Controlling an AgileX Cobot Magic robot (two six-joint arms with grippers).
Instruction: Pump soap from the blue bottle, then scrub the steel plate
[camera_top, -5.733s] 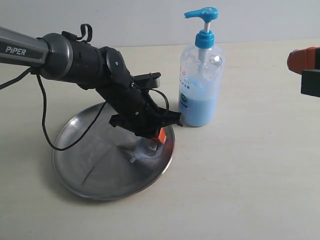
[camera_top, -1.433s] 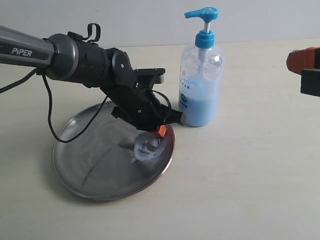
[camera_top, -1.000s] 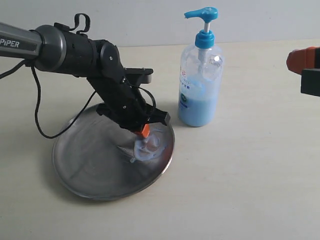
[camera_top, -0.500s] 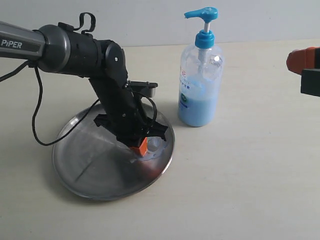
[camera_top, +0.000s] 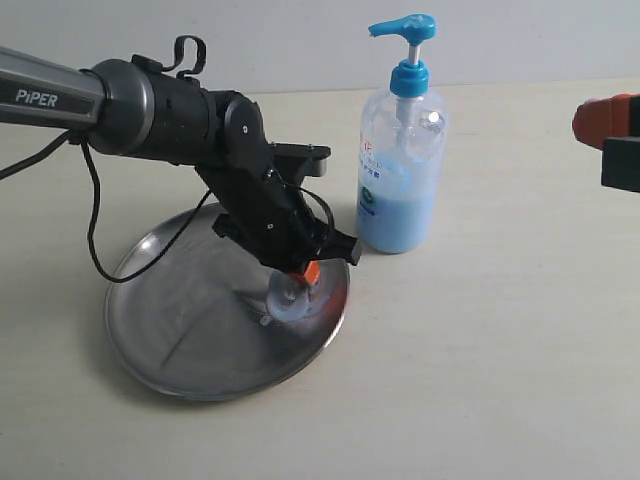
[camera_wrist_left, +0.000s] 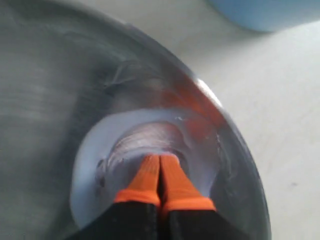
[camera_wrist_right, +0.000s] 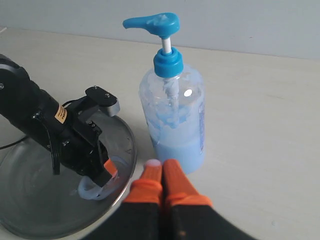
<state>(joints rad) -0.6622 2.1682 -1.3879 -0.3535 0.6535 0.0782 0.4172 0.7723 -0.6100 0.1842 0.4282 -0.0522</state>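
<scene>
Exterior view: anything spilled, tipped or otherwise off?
Nothing serious. The soap smear sits inside the plate rim, under the shut left gripper; none shows on the table. The bottle stands upright beside the plate. Only oddity: a pale dab, likely soap, on the right gripper tip.

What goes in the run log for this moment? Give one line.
phase: scrub | left gripper: shut, tips in soap on steel plate | right gripper: shut, empty, away from blue bottle

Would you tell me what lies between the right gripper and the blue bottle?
Only bare table: in the exterior view nothing stands between the right gripper and the blue bottle.
</scene>
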